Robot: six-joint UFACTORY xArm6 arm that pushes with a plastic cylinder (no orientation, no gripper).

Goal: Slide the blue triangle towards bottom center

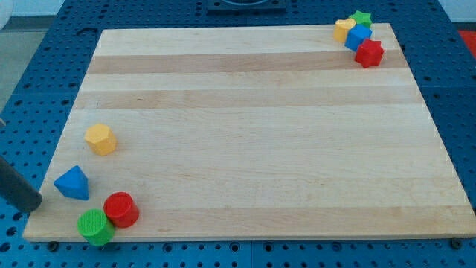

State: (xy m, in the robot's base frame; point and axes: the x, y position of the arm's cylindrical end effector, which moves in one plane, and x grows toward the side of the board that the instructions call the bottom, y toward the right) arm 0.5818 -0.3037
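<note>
Where wooden board [260, 134] overlies blue pegboard [44, 67]; my tip [35, 206] beside blue triangle [73, 183].

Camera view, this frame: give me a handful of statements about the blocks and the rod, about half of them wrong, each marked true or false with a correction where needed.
1. My tip sits to the view's left of the blue triangle, with a small gap between them. True.
2. The blue triangle is already at the bottom centre of the board. False: it is near the bottom left corner.
3. The red cylinder and green cylinder touch each other. True.
4. The yellow hexagon lies below the blue triangle. False: it lies above it, toward the view's top.
5. Four blocks cluster at the top right corner. True: yellow heart, green star, blue block, red star.
</note>
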